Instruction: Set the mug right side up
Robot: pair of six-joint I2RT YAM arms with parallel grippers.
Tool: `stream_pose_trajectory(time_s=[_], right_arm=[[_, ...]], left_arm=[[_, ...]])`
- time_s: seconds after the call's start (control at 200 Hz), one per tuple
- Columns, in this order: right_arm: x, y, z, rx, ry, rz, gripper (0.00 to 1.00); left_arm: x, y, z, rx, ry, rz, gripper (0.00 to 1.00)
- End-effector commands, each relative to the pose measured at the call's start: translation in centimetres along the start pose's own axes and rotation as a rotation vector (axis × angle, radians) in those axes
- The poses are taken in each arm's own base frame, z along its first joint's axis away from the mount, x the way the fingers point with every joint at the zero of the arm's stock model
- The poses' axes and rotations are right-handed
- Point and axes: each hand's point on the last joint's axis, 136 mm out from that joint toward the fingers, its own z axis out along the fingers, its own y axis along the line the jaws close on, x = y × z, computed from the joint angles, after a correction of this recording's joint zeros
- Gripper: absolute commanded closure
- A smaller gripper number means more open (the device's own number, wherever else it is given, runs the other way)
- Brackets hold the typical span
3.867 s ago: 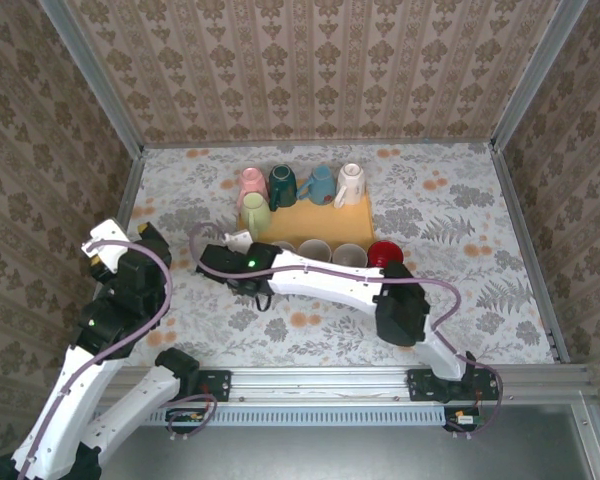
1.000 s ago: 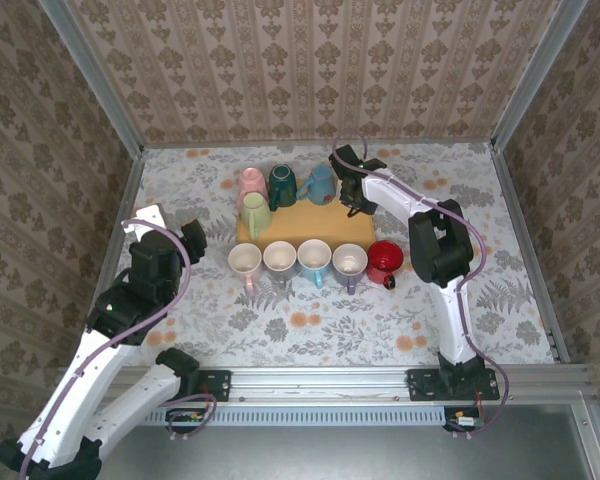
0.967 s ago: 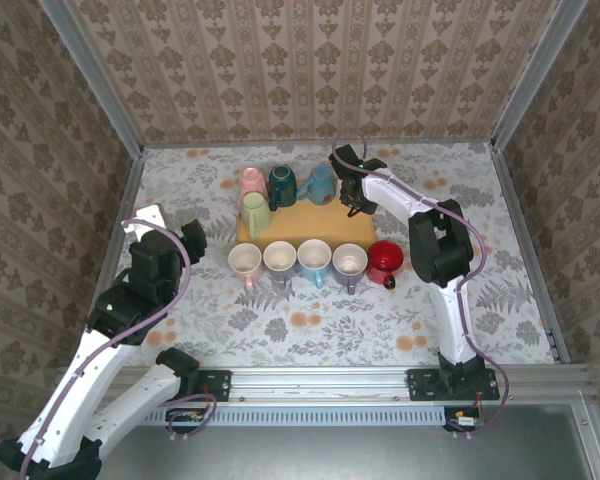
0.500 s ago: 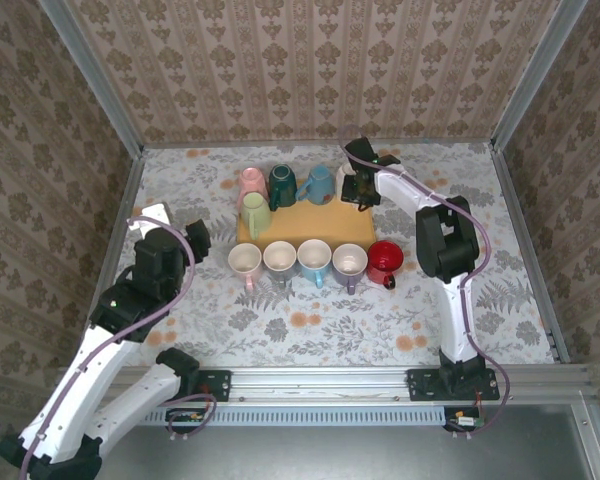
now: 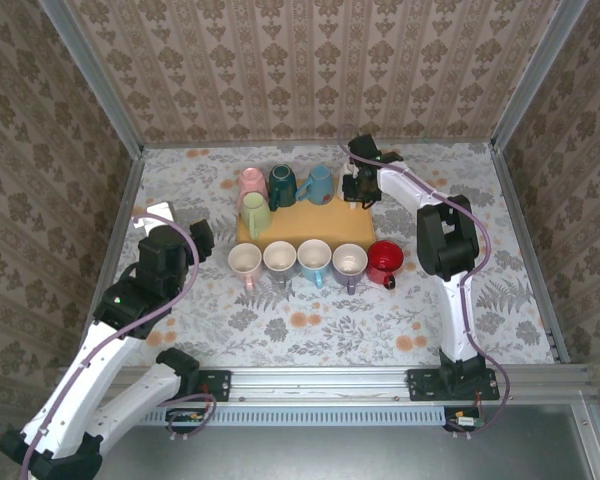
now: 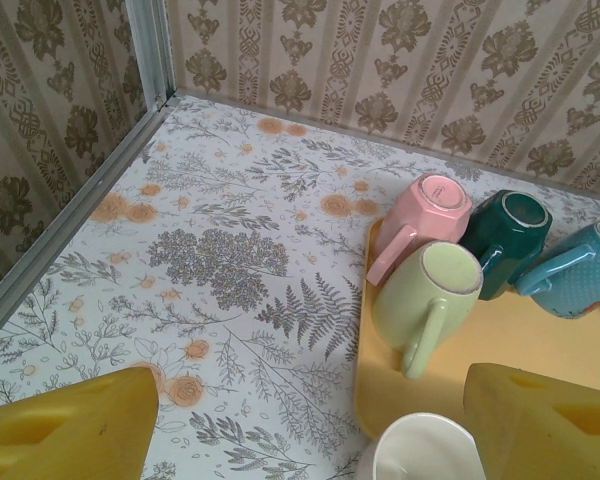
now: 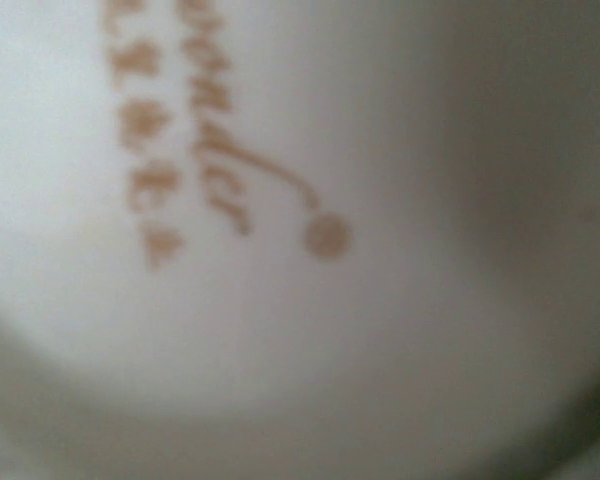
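One glossy, tan-lettered white mug [image 7: 280, 250] meets right end effector [image 5: 359, 189], grip unclear; left end effector [image 6: 308, 425] gapes.

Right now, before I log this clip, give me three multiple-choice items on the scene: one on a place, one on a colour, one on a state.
1. Where is the right hand?
A) by the right wall
B) at the far right corner of the yellow board
C) by the left wall

2. What colour is the mug at the right end of the front row of mugs?
A) pink
B) dark green
C) red

3. How do the left hand's jaws stand?
A) wide apart, gripping nothing
B) clamped on a mug
C) clamped on the board

Answers:
1 B: the top view shows it at that corner, close on the white mug.
2 C: the red mug ends the row.
3 A: the left wrist view shows its yellow fingers far apart.
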Motion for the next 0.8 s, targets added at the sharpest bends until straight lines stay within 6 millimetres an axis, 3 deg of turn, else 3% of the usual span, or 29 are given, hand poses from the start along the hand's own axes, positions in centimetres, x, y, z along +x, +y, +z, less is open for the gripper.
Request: stream_pose_trajectory(time_s=[0.0, 0.185, 0.36, 0.6, 0.795], right_arm=[[-0.2, -1.1, 0.5, 0.026, 0.007, -0.004, 0.92], [-0.9, -1.0, -2.8, 0.015, -0.07, 0.023, 0.98], [-2.3, 0.6, -8.8, -0.103, -0.23, 0.078, 0.98], [-3.7, 3.9, -20.5, -0.391, -0.49, 0.153, 1.0], [-1.5, 7.4, -27.3, -0.746, -0.582, 0.257, 1.0]], left_arm=[[-0.1, 0.1, 0.1, 0.0, -0.007, 0.006, 0.19], [-0.1, 0.1, 0.2, 0.0, -0.005, 0.005, 0.19], [-0.2, -0.4, 0.1, 0.03, -0.008, 0.026, 0.18], [0.1, -5.1, -0.6, 0.282, 0.03, 0.116, 0.16], [-0.6, -11.6, -4.7, 0.701, 0.06, 0.077, 0.15]])
